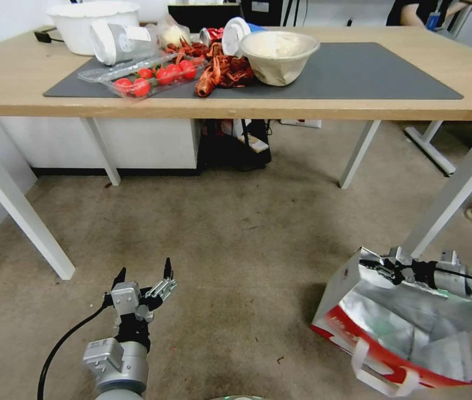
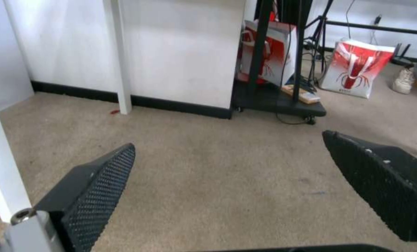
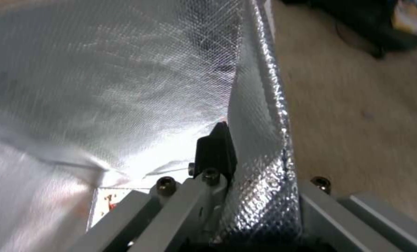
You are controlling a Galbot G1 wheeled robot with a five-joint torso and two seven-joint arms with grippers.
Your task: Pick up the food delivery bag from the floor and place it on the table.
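Note:
The food delivery bag [image 1: 402, 328] is low over the carpet at the right, tilted, its silver lining open to view, with a red base and a white strap handle. My right gripper [image 1: 383, 265] is shut on the bag's far top rim. In the right wrist view one black finger [image 3: 216, 150] sits inside against the foil wall [image 3: 259, 105], which is pinched between the jaws. My left gripper [image 1: 144, 278] hovers open over bare carpet at the lower left, holding nothing; its fingers [image 2: 96, 196] stand wide apart. The table [image 1: 13, 72] spans the back, carrying a dark grey mat [image 1: 369, 72].
The mat's left half holds a tray of tomatoes [image 1: 155, 76], red crayfish [image 1: 222, 69] and a beige bowl [image 1: 277, 55]; a white bowl [image 1: 91, 22] stands behind. White table legs [image 1: 21, 211] [image 1: 452, 194] flank the carpet. A black cart [image 2: 278, 101] and other red-white bags [image 2: 355, 68] sit under the table.

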